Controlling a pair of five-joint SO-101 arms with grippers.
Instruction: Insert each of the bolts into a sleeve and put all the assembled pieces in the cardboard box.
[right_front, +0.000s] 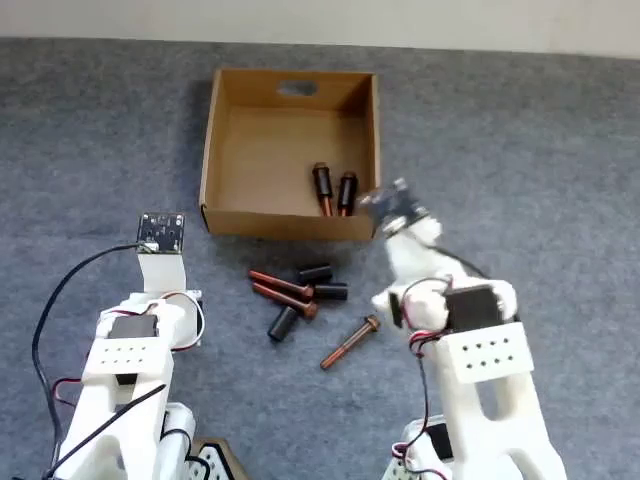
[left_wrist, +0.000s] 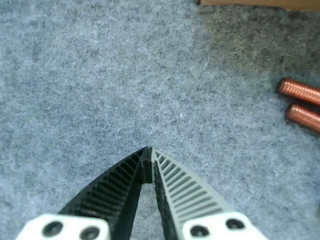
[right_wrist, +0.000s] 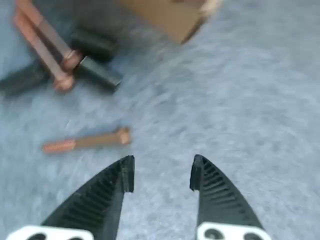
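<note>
The cardboard box (right_front: 212, 150) stands at the back of the grey carpet and holds two bolts seated in black sleeves (right_front: 334, 190). In front of it lie two copper bolts (right_front: 282, 290) side by side, three loose black sleeves (right_front: 316, 272), and a single bolt (right_front: 350, 342) nearer the arms. My left gripper (left_wrist: 149, 152) is shut on nothing over bare carpet, left of the pile, with two threaded bolt ends (left_wrist: 301, 103) off to its side. My right gripper (right_wrist: 162, 167) is open and empty above the carpet near the box's front right corner (right_wrist: 170, 17); the single bolt (right_wrist: 87, 141) lies just beyond its fingertips.
Both arm bases stand at the near edge, the left arm (right_front: 130, 370) and the right arm (right_front: 480, 360). Grey carpet stretches to either side of the box, and a pale strip runs along the far edge.
</note>
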